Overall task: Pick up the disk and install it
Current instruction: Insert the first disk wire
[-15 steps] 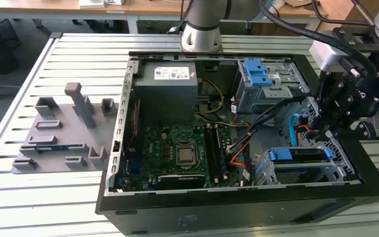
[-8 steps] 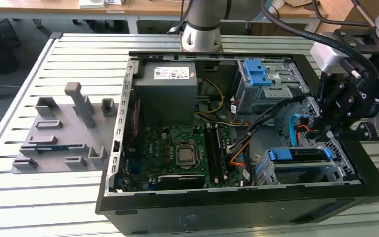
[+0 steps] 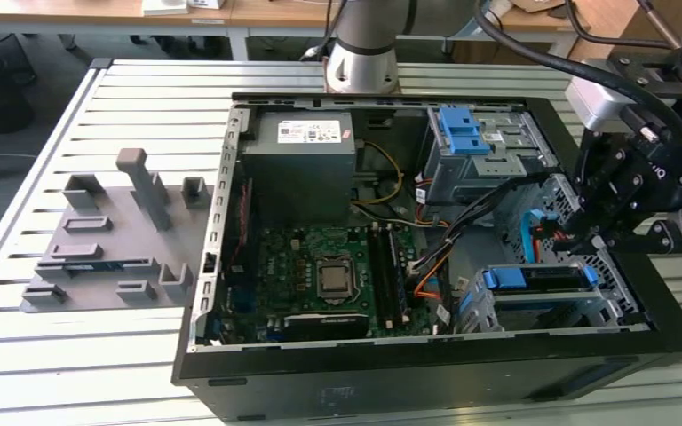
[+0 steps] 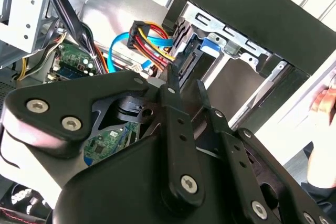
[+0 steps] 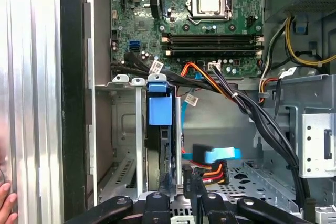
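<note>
- An open black computer case [image 3: 436,373] lies on a slatted metal table [image 3: 139,84]; everything below is placed relative to this case.
- Inside it sit the green motherboard [image 3: 317,266], a grey power supply box [image 3: 305,164] with a white sticker at the far end, and a grey metal cage with a blue latch [image 3: 465,133] beside that box.
- Just outside the case, on the exterior view's left, a grey plastic fixture [image 3: 116,240] rests on the table.
- The robot's base [image 3: 362,49] stands beyond the case's far wall.
- Bundles of black, orange and yellow cables [image 5: 236,95] cross the case between the motherboard and the drive bay; a blue flat cable [image 5: 218,156] and red-yellow connector wires [image 4: 149,38] lie close ahead of the fingertips.
- A person's hand [image 5: 5,203] shows at the case's outer edge.
- The gripper [image 3: 590,235] hangs above the case's wall, on the exterior view's right; its fingers [image 4: 173,95] stand close together with a narrow gap, nothing visibly clamped.
- The disk [image 5: 160,140] sits edge-up in the drive bay [image 5: 123,145] of the case's near right corner, its blue bracket tab [image 3: 536,278] on top and dark metal below.
</note>
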Controlling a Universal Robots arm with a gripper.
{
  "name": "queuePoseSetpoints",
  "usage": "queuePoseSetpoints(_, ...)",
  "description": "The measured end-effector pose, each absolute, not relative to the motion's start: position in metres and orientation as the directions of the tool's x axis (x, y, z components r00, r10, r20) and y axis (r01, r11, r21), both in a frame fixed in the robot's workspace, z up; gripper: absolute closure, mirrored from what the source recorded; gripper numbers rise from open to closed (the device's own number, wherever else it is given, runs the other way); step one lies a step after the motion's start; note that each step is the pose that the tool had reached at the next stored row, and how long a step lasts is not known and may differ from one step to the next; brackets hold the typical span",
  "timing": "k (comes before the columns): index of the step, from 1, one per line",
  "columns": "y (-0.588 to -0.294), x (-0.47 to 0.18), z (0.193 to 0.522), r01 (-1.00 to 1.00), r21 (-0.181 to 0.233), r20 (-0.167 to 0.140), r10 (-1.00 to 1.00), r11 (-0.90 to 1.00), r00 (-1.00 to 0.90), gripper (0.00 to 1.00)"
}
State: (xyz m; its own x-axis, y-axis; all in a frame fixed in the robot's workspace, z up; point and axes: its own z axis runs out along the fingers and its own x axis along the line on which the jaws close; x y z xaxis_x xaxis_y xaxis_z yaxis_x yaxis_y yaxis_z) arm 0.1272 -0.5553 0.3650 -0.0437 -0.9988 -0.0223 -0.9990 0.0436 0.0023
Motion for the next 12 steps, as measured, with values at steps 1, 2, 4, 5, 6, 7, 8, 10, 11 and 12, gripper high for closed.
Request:
queuePoseSetpoints(1, -0.5552, 0.1272, 0.3650, -0.999, 0.002, -0.022, -0.999, 0.044, -0.044, 0.70)
queuePoseSetpoints(2, -0.5552, 0.1273, 0.3647, -0.999, 0.002, -0.022, -0.999, 0.043, -0.044, 0.70)
queuePoseSetpoints(4, -0.5552, 0.1273, 0.3634, -0.999, 0.002, -0.024, -0.999, 0.043, -0.044, 0.70)
queuePoseSetpoints(5, -0.5552, 0.1274, 0.3628, -0.999, 0.001, -0.025, -0.999, 0.043, -0.043, 0.70)
queuePoseSetpoints(6, -0.5552, 0.1274, 0.3619, -0.999, 0.001, -0.025, -0.999, 0.043, -0.043, 0.70)
queuePoseSetpoints(7, -0.5552, 0.1274, 0.3612, -0.999, 0.001, -0.027, -0.999, 0.043, -0.043, 0.70)
queuePoseSetpoints(8, -0.5552, 0.1273, 0.3608, -0.999, 0.001, -0.028, -0.999, 0.043, -0.043, 0.70)
queuePoseSetpoints(10, -0.5550, 0.1273, 0.3603, -0.999, 0.001, -0.033, -0.999, 0.043, -0.043, 0.70)
queuePoseSetpoints(11, -0.5547, 0.1273, 0.3600, -0.999, 0.001, -0.035, -0.998, 0.043, -0.043, 0.70)
queuePoseSetpoints(12, -0.5546, 0.1273, 0.3595, -0.999, 0.001, -0.036, -0.998, 0.043, -0.043, 0.70)
